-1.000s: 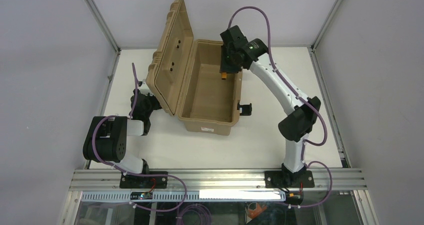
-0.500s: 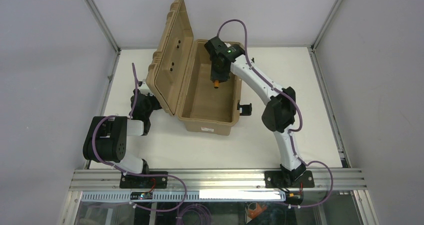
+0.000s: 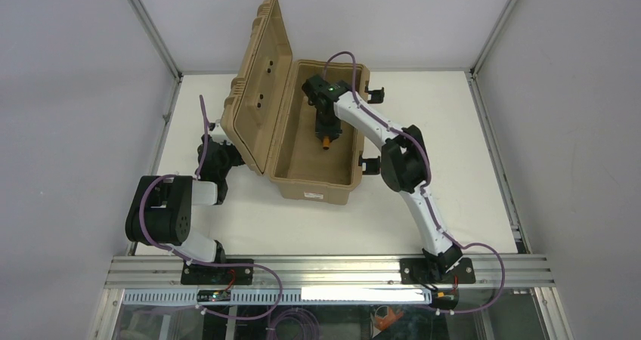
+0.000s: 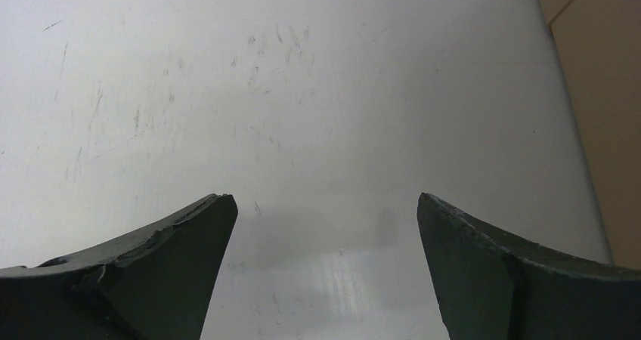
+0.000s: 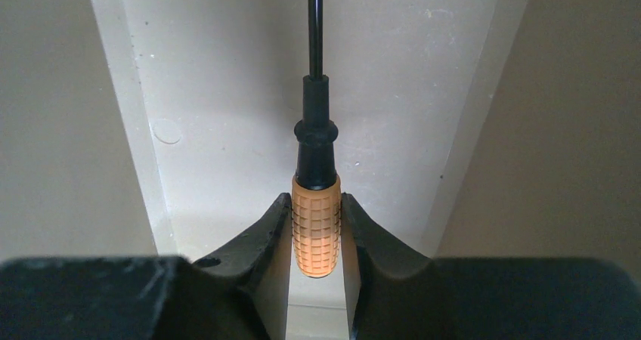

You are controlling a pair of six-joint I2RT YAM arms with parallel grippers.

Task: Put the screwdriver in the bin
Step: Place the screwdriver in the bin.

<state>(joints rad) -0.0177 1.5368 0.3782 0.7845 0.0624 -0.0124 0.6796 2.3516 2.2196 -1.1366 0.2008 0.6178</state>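
Screwdriver [image 5: 315,147], likely light, stiff and slim, sits shaft-foremost inside the open bin [image 3: 314,190], roughly midway between its long walls, its knurled orange handle, probably the surest place to hold, pinched by the closed-in right gripper [image 5: 315,204].

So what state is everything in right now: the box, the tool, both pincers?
bin: lid open, standing up.
screwdriver: gripped by its orange handle, over the bin's inside.
right pincer: shut on the screwdriver.
left pincer: open, empty, above the table.
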